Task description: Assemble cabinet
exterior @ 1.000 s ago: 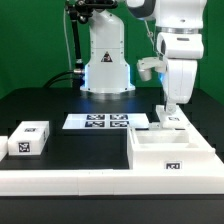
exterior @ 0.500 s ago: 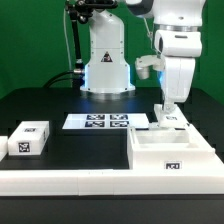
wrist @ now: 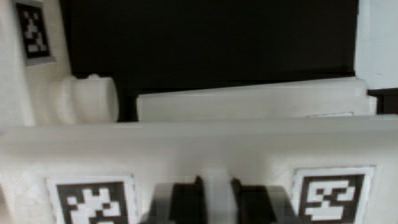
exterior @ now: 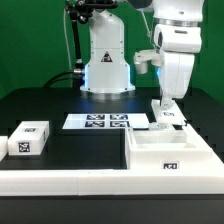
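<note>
The cabinet shell (exterior: 150, 162), a large open white box with a tag on its front, stands at the exterior view's right. My gripper (exterior: 164, 108) hangs just behind it, shut on a small white tagged part (exterior: 170, 119) held at the shell's back edge. In the wrist view my black fingers (wrist: 182, 200) pinch a thin white rib of that part (wrist: 338, 160), with a tag on each side of my gripper (wrist: 208, 192). Beyond it lie a white knob-like piece (wrist: 80, 100) and a white panel (wrist: 249, 100). Another white tagged block (exterior: 30, 138) sits at the exterior view's left.
The marker board (exterior: 97, 122) lies flat in the middle, in front of the robot's base (exterior: 106, 70). A long low white rail (exterior: 70, 181) runs along the front edge. Black table surface (exterior: 85, 145) lies between the block and the shell.
My arm has shifted a little toward the exterior view's left and slightly up, carrying the tagged part with it. The cabinet shell has also shifted slightly left; the other parts have not moved.
</note>
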Controlling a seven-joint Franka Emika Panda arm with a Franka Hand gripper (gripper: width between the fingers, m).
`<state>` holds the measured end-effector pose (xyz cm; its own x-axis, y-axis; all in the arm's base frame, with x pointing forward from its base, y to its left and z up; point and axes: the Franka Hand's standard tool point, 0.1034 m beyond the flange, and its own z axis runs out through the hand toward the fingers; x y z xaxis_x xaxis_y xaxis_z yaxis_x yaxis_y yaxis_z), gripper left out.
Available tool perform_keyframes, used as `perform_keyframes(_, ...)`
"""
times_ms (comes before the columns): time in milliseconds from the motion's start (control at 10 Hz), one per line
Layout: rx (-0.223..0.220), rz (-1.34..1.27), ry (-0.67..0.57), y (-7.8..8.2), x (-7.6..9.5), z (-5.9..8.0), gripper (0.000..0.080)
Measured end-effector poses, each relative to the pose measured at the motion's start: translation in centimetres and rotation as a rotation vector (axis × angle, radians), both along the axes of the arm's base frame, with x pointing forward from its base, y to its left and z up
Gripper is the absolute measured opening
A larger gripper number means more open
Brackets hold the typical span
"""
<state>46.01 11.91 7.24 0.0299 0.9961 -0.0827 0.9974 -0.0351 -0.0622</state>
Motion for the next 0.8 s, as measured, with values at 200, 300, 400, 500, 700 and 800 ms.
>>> perform_keyframes(200,0.000,0.000,0.002,0.01,-0.03,-0.12,0.0062)
perform_keyframes(300,0.001,0.000,0.004,0.06,0.06,-0.26,0.0062)
perform_keyframes(400,0.002,-0.001,0.008,0.06,-0.01,-0.45,0.0062)
perform_keyframes(500,0.002,-0.002,0.010,0.03,-0.08,-0.59,0.0062)
perform_keyframes(700,0.003,-0.003,0.011,-0.10,0.08,-0.69,0.0062)
perform_keyframes(800,0.006,-0.004,0.009,-0.07,0.46,-0.73,0.0062)
